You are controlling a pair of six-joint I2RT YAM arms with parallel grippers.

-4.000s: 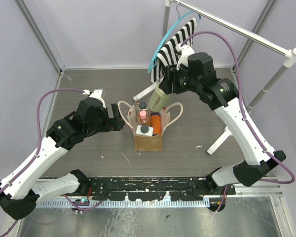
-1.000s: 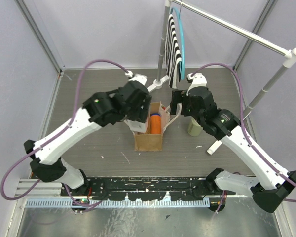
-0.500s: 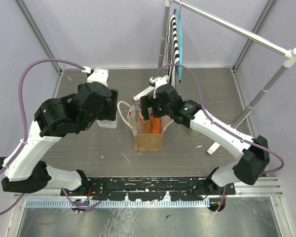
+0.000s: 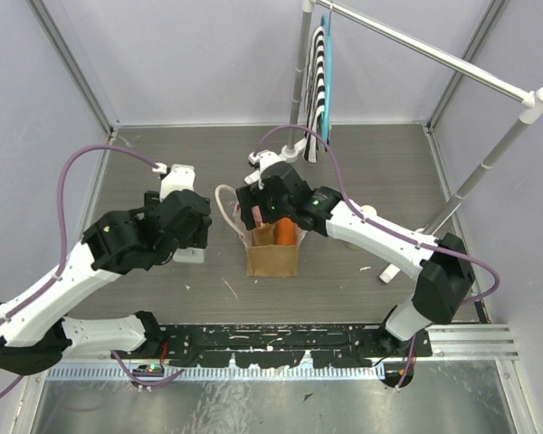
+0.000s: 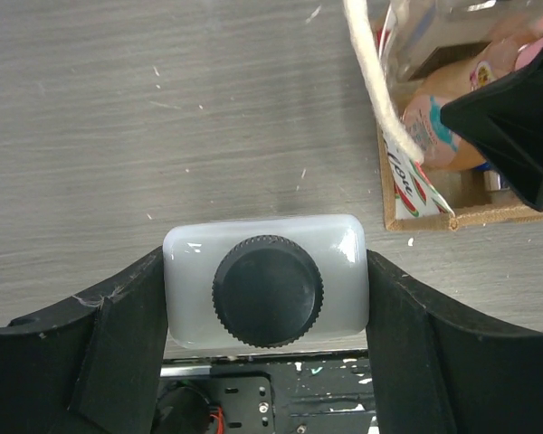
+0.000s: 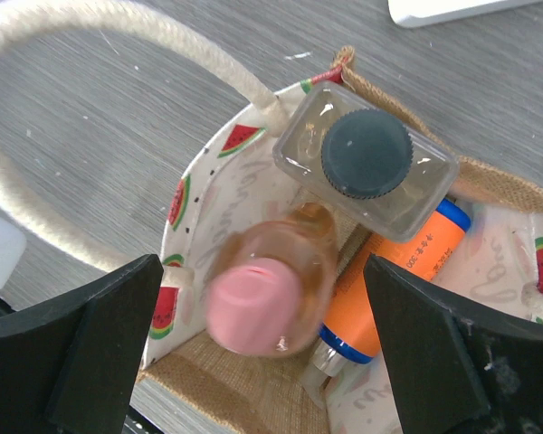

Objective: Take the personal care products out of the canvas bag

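Bare table [image 4: 163,163] lies open ahead of the left gripper [image 5: 264,255] and off to its left. To its right and ahead, the near corner of the canvas bag [image 4: 271,262] is close by but not touching, with one cream handle [image 5: 371,81] drooping toward it.

The right gripper [image 6: 261,267] has far less room. It hangs over the bag's narrow mouth, with the rim and watermelon-print lining close outside each finger and the handle arching just beyond its left finger.

The left gripper is clamped wide on the squat white bottle [image 5: 185,289], one finger flat against each short side and the black cap facing up between them. The right gripper is spread as wide as it goes and grips nothing. A pink-topped bottle [image 6: 258,303] stands directly between its fingers, too blurred to tell whether it touches either.

Three items show in the bag:
- the pink-topped bottle
- a clear bottle with a dark cap [image 6: 366,154], just ahead of the pink-topped one
- an orange tube with a blue end [image 6: 398,262], lying toward the right finger

One squat white bottle is outside the bag, in the left grip. One tall cream bottle [image 4: 366,214] stands behind the right forearm, partly hidden
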